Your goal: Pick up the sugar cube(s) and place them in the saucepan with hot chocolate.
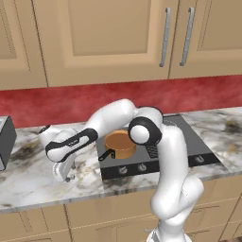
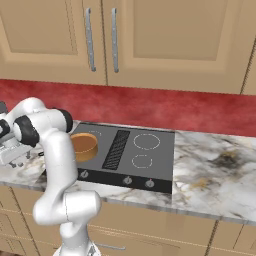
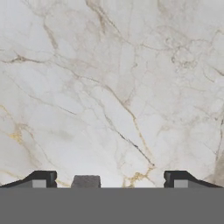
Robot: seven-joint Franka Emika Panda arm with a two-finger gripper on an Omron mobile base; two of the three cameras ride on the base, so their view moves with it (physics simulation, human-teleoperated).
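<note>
The copper-orange saucepan (image 1: 121,144) (image 2: 84,146) with flat orange-brown contents sits on the front left of the black cooktop, its short black handle pointing left toward the counter. My gripper (image 1: 69,177) (image 3: 109,180) hangs low over the marble counter, left of the pan, pointing down. In the hand view its fingertips (image 3: 43,179) stand wide apart, so it is open. A small grey cube (image 3: 85,181), the sugar cube, shows between them at the bottom edge, closer to the left tip and not clamped. In the right base view the hand (image 2: 12,152) is at the far left edge.
The black cooktop (image 1: 194,142) (image 2: 150,150) has knobs along its front. A dark grey appliance (image 1: 4,142) stands at the counter's left edge. A red backsplash and beige cabinets rise behind. Bare marble counter (image 1: 33,175) lies around the gripper.
</note>
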